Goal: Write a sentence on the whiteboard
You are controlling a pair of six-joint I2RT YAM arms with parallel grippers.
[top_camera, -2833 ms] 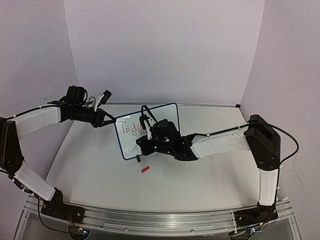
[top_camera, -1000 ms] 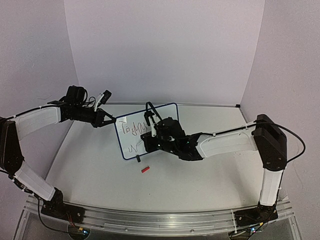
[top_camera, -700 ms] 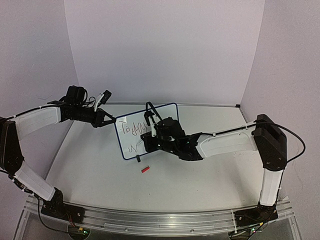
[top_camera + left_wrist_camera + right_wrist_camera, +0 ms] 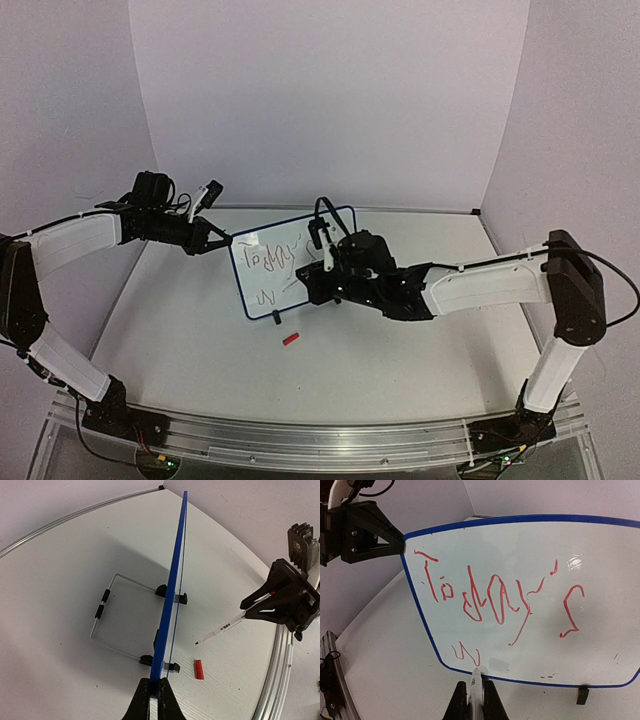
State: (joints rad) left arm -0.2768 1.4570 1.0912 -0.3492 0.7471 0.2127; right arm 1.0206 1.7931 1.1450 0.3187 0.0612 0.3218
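The whiteboard (image 4: pixel 262 285) stands upright on the table, its frame blue, seen edge-on in the left wrist view (image 4: pixel 172 580). The sentence (image 4: pixel 495 602) is in red ink: "Today's" in the top row and a small "w" below it. My left gripper (image 4: pixel 226 241) is shut on the board's left edge (image 4: pixel 154 692). My right gripper (image 4: pixel 316 278) is shut on a white marker (image 4: pixel 476 685). The marker (image 4: pixel 225 627) points at the board's lower edge, just under the "w". Its tip stands a short gap off the surface.
A red marker cap (image 4: pixel 291 339) lies on the table in front of the board (image 4: pixel 198 669). A wire stand (image 4: pixel 107 625) with black clips props the board from behind. A metal rail (image 4: pixel 300 440) runs along the near table edge. Walls close in on three sides.
My right arm has moved a little to the right, uncovering more of the writing. A "w" has appeared in the second row. The left arm and the board have not moved.
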